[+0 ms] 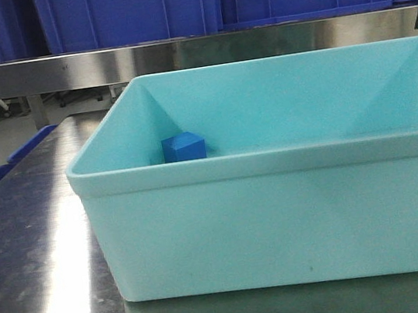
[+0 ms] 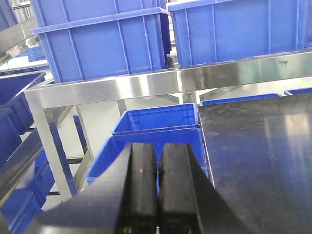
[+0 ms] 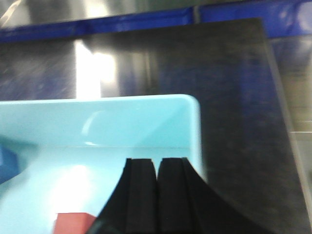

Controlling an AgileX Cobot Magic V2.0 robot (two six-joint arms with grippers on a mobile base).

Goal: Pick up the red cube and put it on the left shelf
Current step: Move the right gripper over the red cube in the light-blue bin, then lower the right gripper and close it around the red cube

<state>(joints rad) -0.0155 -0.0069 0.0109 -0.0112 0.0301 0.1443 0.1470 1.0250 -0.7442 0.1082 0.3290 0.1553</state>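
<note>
1 red cube (image 3: 73, 223), 1 blue cube (image 1: 184, 147), in 1 bin (image 1: 273, 164).

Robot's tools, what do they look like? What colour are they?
Both look alike. The left tool and the right tool each have two thick black fingers with flat, squared tips, widening toward the base. They look matte. No cables show.

Small red cube (image 3: 73, 223): blurred, cropped at six o'clock. Small blue cube (image 3: 6, 165): blurred, cropped at nine o'clock.
</note>
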